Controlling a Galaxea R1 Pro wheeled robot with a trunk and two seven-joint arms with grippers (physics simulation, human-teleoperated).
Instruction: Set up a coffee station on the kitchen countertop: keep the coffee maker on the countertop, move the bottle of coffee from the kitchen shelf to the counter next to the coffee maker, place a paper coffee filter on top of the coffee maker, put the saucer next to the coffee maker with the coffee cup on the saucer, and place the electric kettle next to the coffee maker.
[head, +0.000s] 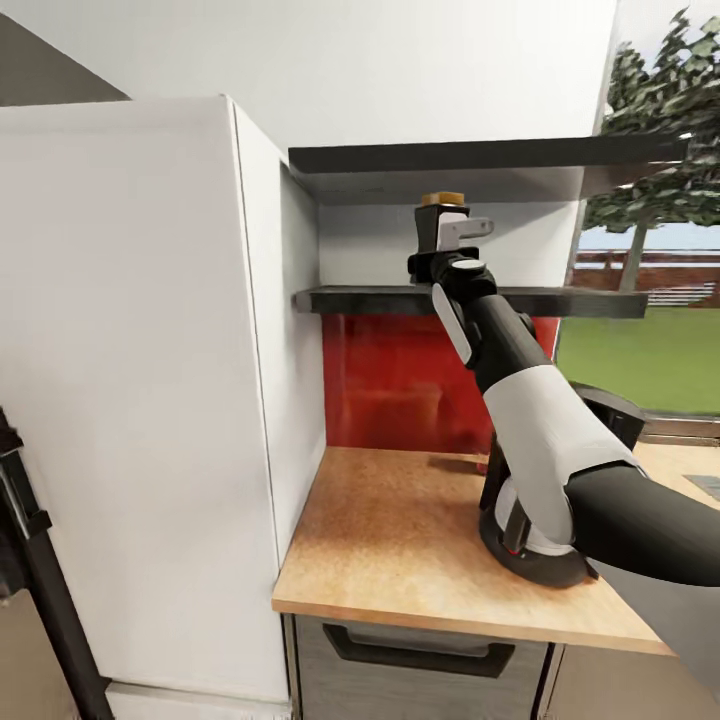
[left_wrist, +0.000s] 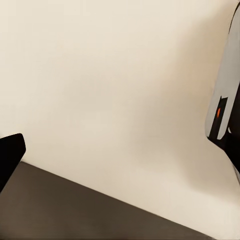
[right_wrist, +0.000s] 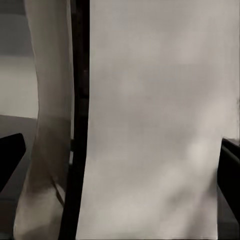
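Black shelf (head: 560, 300): thin glossy board on the wall above the desk; a 2nd board sits higher.
Bottle (head: 442, 200): stands on the shelf; orange-yellow cap shows above the right gripper, body hidden behind it. Judged not yet lifted.
Right gripper (head: 445, 235): raised to shelf level by a steeply lifted arm, reaching from the front, directly at the bottle.
Jaws, right: in the right wrist view the white label (right_wrist: 150, 125) is pressed close to the lens, with dark fingertips (right_wrist: 10, 155) at both sides; the jaws flank the bottle. Whether they press it or stand slightly off, I cannot tell.
Reason for pose: judged a side grasp at mid-body, keeping the bottle upright for carrying down.
Coffee maker (head: 530, 540): on the desk below, largely masked by the right arm; base and part of the white carafe visible.
Desk (head: 400, 530): light wood, bare beside the machine on the cabinet side, a fit landing spot.
Left gripper: a dark fingertip (left_wrist: 10, 155) against a cream surface; jaw state cannot be told.
Risk: cap passing close under the upper board on lift-out.
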